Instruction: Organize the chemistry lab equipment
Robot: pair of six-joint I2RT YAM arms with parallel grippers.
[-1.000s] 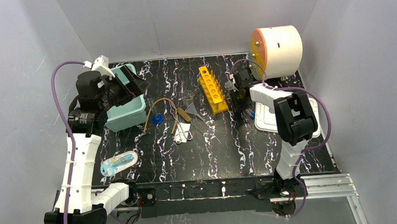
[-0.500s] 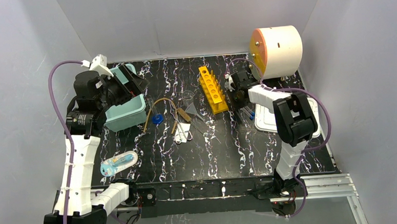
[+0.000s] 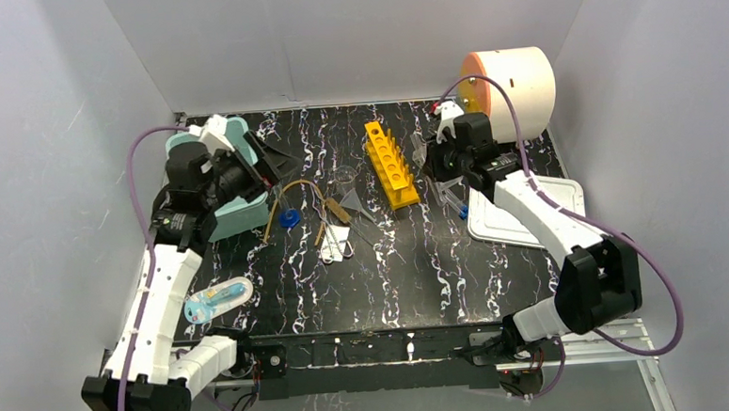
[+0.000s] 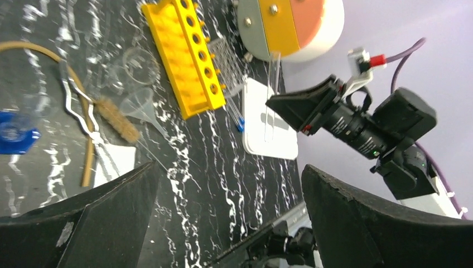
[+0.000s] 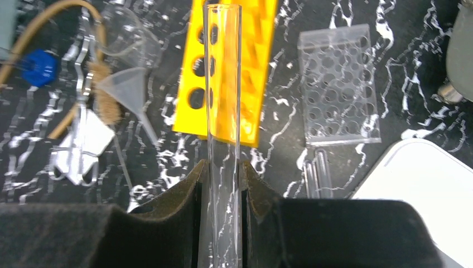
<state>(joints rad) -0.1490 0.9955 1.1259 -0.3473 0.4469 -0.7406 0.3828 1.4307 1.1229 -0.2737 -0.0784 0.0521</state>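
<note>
Tabletop: black and marbled; both arm bases cut off its near edge.
White drum: far right corner, my right arm's cable crosses it.
Teal bin: far left corner, mostly covered by my left arm.
White tray: right edge, partly under my right arm.
Left gripper: beside the bin, jaws wide and empty.
Yellow rack: middle, near the far edge.
Clear plastic tube rack: between yellow rack and tray, barely readable from above.
Right gripper: raised, pinched narrow on a test tube; its lower end sticks out past the pads.
Change: a second ago my right elbow stood over the tray with the jaws wider and lower.
</note>
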